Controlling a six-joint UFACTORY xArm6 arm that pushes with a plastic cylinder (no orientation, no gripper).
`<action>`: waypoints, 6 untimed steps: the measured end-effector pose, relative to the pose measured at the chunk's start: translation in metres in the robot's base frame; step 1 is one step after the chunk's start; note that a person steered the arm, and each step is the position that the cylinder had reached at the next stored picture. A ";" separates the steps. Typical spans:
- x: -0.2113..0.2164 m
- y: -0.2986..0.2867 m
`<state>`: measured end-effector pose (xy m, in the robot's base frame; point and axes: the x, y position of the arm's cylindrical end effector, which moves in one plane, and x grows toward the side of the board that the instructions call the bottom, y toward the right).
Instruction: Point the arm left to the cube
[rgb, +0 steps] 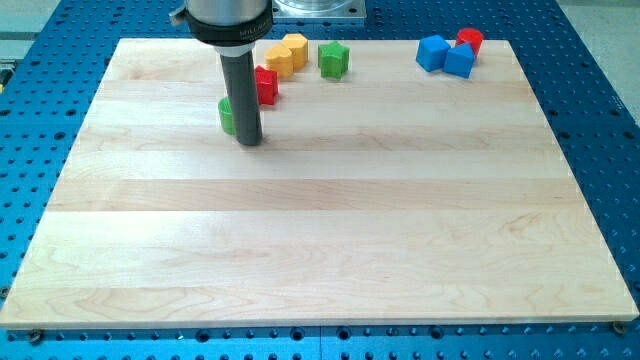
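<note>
My tip (250, 141) rests on the wooden board (320, 250) at the view's upper left. A green block (227, 115) sits just left of the rod, partly hidden by it and touching or nearly touching. A red block (266, 86) stands just right of the rod, behind it. Two yellow blocks (287, 53) lie above that, near the top edge. A green block (333, 59) sits right of the yellows. At the top right, two blue blocks (446, 55) touch a red cylinder (469, 40).
The board lies on a blue perforated table (600, 120). The arm's metal base (318, 8) stands at the view's top centre, beyond the board's far edge.
</note>
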<state>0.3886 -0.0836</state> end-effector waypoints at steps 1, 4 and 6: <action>-0.019 0.033; -0.002 -0.114; -0.016 0.123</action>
